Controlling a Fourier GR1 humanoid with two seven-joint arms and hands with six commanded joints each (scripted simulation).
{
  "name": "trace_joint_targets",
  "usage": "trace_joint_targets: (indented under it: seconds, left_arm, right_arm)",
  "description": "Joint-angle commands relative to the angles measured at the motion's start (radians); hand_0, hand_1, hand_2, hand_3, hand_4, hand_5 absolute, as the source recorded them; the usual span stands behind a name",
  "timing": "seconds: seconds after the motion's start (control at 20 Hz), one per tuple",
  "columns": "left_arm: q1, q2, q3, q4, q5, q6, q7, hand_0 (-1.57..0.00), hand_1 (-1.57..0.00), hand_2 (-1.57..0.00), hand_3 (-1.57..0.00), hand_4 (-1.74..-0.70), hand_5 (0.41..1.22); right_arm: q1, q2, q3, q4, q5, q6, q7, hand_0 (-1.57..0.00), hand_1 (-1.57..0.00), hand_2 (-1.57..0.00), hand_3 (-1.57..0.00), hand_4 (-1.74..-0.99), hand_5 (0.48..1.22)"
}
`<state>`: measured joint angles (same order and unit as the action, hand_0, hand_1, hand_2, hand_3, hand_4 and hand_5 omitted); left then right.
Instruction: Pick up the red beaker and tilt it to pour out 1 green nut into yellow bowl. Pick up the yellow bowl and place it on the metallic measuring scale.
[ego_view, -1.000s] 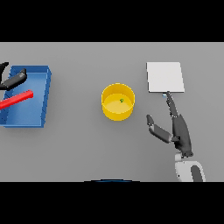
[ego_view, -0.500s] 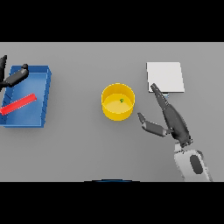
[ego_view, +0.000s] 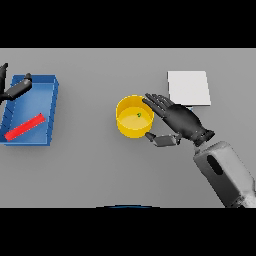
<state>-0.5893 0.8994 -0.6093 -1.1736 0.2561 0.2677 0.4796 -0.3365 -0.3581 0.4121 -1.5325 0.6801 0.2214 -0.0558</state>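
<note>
My right hand spreads released against the yellow bowl, green nut inside; next I must clasp it and lift toward the scale.

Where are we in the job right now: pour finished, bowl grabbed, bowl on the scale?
Pour looks done: a small green nut lies inside the round yellow bowl, and the red beaker lies in the blue tray by the left hand. In hand: the right hand is at the bowl's right rim, fingers spread, not closed on it. Left: grasp, lift, set it on the flat white-metallic scale.
</note>
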Motion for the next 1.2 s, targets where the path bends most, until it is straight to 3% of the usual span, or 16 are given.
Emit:
trace_joint_targets:
  seconds: [0.0, 0.1, 0.3, 0.75, 0.9, 1.15]
  left_arm:
    - [-0.003, -0.009, -0.002, 0.002, 0.000, 0.003, 0.001, 0.00, 0.00, 0.00, 0.00, -0.80, 0.721]
    - [-0.007, -0.008, -0.004, -0.002, 0.000, 0.000, 0.007, 0.00, 0.00, 0.00, 0.00, -0.80, 0.723]
    - [-0.003, -0.010, -0.011, -0.001, -0.006, -0.001, 0.000, 0.00, 0.00, 0.00, 0.00, -0.80, 0.718]
    - [-0.013, 0.003, 0.000, 0.012, 0.002, -0.022, -0.017, 0.00, 0.00, 0.00, 0.00, -0.80, 0.733]
    - [-0.012, -0.002, 0.000, 0.009, 0.004, -0.020, -0.018, 0.00, 0.00, 0.00, 0.00, -0.80, 0.735]
    - [-0.015, -0.003, 0.002, 0.017, 0.003, -0.013, -0.005, 0.00, 0.00, 0.00, 0.00, -0.80, 0.735]
  right_arm:
    - [-0.026, -0.004, 0.013, 0.021, 0.008, 0.020, -0.005, 0.00, 0.00, 0.00, 0.00, -1.269, 0.662]
    - [-0.081, 0.009, 0.041, 0.066, 0.024, 0.050, -0.003, 0.00, 0.00, 0.00, 0.00, -1.273, 0.656]
    - [-0.153, -0.017, 0.081, 0.150, 0.042, 0.112, -0.062, 0.00, 0.00, 0.00, 0.00, -1.277, 0.677]
    - [-0.285, 0.031, 0.157, 0.321, 0.066, 0.192, -0.119, 0.00, 0.00, 0.00, 0.00, -1.260, 0.679]
    - [-0.297, 0.037, 0.183, 0.374, 0.087, 0.199, -0.127, 0.00, 0.00, 0.00, 0.00, -1.288, 0.671]
    - [-0.329, 0.057, 0.221, 0.394, 0.109, 0.242, -0.105, 0.00, 0.00, 0.00, 0.00, -1.307, 0.690]
